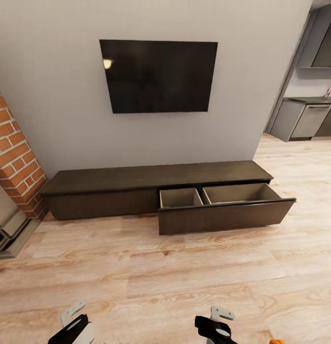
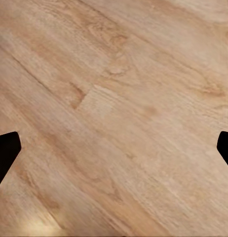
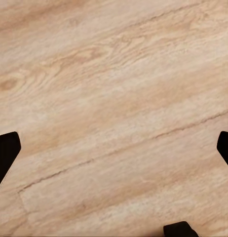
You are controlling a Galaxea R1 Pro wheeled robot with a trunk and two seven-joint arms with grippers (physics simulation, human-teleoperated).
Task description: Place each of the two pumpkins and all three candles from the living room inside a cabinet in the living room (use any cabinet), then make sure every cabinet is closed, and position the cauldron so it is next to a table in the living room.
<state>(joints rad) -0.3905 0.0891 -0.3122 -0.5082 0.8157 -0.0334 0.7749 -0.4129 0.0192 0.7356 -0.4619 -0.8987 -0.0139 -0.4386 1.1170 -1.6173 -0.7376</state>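
The long low dark-brown cabinet (image 1: 136,179) stands against the grey wall ahead. Its right drawer (image 1: 225,215) is pulled out, and the two pale beige compartments inside hold nothing that I can see. A sliver of an orange pumpkin (image 1: 276,341) peeks in at the bottom edge, right of my right arm (image 1: 218,327). My left arm (image 1: 72,325) hangs low over the floor. In the wrist views, the left gripper (image 2: 114,153) and the right gripper (image 3: 114,153) both stand wide open over bare wood planks.
A black TV (image 1: 158,76) hangs on the wall above the cabinet. A brick fireplace (image 1: 12,162) juts out at the left. Grey kitchen units (image 1: 308,119) lie past the wall's right end. Wood floor (image 1: 151,272) stretches between me and the cabinet.
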